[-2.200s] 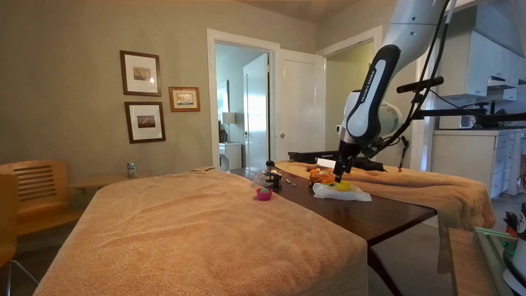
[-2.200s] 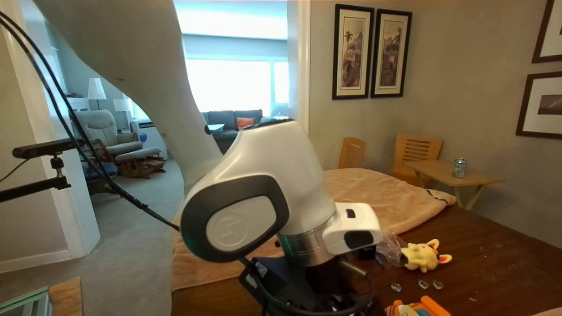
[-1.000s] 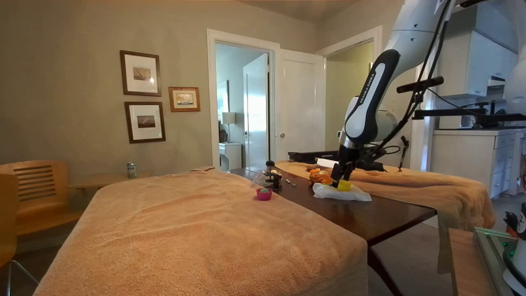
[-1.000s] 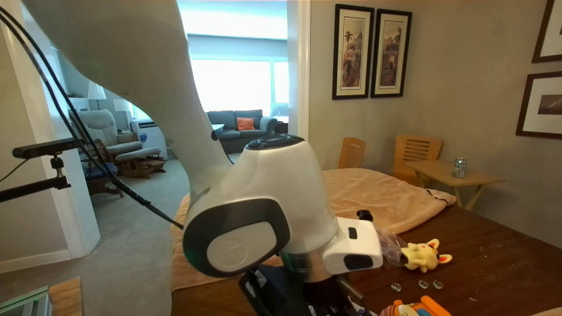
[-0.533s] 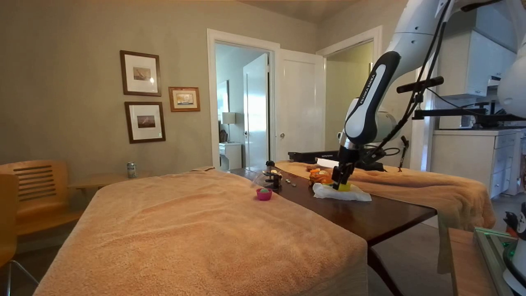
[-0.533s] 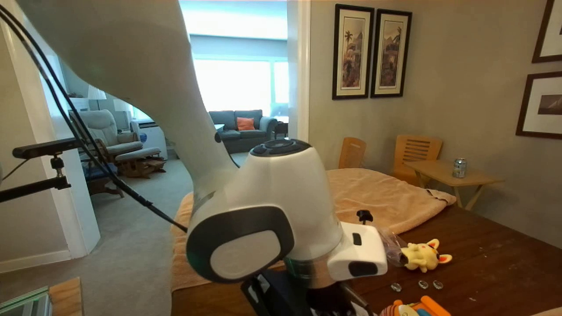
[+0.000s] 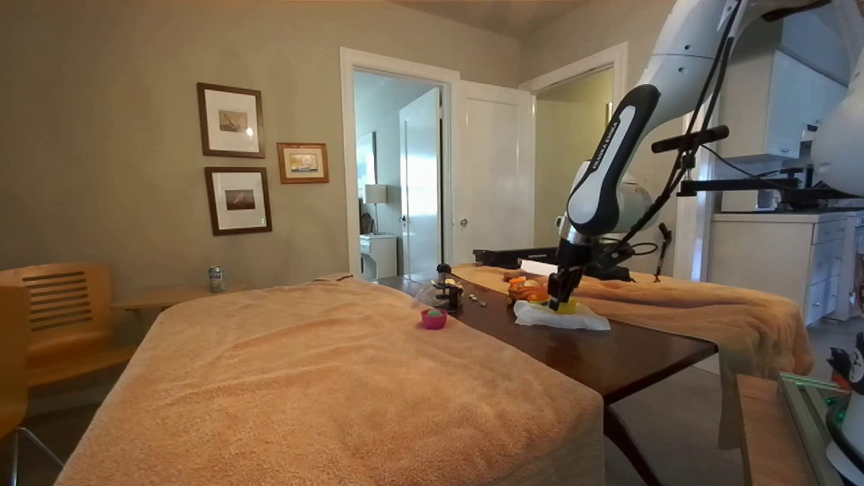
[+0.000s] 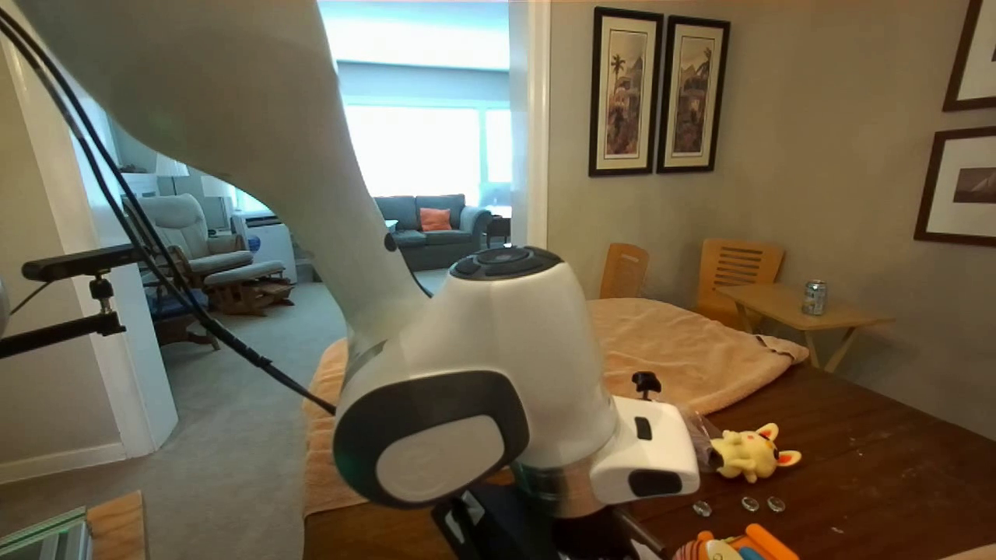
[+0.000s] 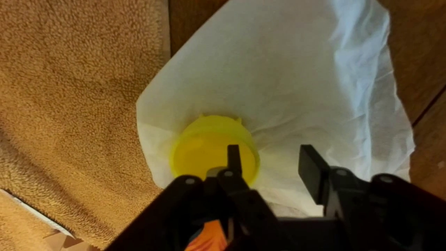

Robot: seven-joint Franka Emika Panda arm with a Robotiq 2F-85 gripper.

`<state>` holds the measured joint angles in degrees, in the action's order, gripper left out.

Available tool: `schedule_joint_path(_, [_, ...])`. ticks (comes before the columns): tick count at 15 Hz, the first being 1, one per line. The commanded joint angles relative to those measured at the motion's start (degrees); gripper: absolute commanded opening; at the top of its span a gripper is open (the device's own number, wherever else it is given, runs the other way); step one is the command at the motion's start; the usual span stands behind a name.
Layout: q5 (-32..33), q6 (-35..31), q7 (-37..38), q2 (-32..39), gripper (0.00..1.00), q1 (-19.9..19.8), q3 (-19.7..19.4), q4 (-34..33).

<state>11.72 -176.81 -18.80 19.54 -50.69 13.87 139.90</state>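
My gripper point(image 9: 270, 148) points down over a sheet of white paper point(image 9: 278, 69), its jaws parted with a clear gap. In the wrist view a round yellow cup point(image 9: 198, 153) rests on the paper; the left finger overlaps its mouth, while the right finger stands outside its rim, over the paper. The cup's near right rim lies between the fingers, and I see neither finger pressing on it. An exterior view has the gripper point(image 7: 557, 300) low at the yellow cup point(image 7: 569, 308), partly covering it. In an exterior view the arm hides the cup and fingertips.
An orange toy point(image 7: 526, 289) sits beside the paper on the dark table point(image 7: 648, 351). A pink cup point(image 7: 434, 318) with something green stands near the orange towel point(image 7: 324, 378). Farther along are a yellow plush toy point(image 8: 748, 453) and several clear stones point(image 8: 749, 505).
The arm has come down and my gripper has lowered to the yellow cup. Its fingers have drawn closer together. The cup and paper stay in place.
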Motion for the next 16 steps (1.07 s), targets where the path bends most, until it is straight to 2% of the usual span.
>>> schedule_joint_path(1, [0.1,1.4,-1.7,0.8,0.46,-1.2,1.5,-1.3])
schedule_joint_path(5, [0.2,1.7,-1.8,1.0,0.40,-1.2,2.0,-1.5])
schedule_joint_path(6, [0.3,1.8,-1.8,1.0,0.35,-1.1,2.0,-1.5])
schedule_joint_path(16, [0.7,3.0,-2.3,1.4,0.33,-0.5,2.2,-2.1])
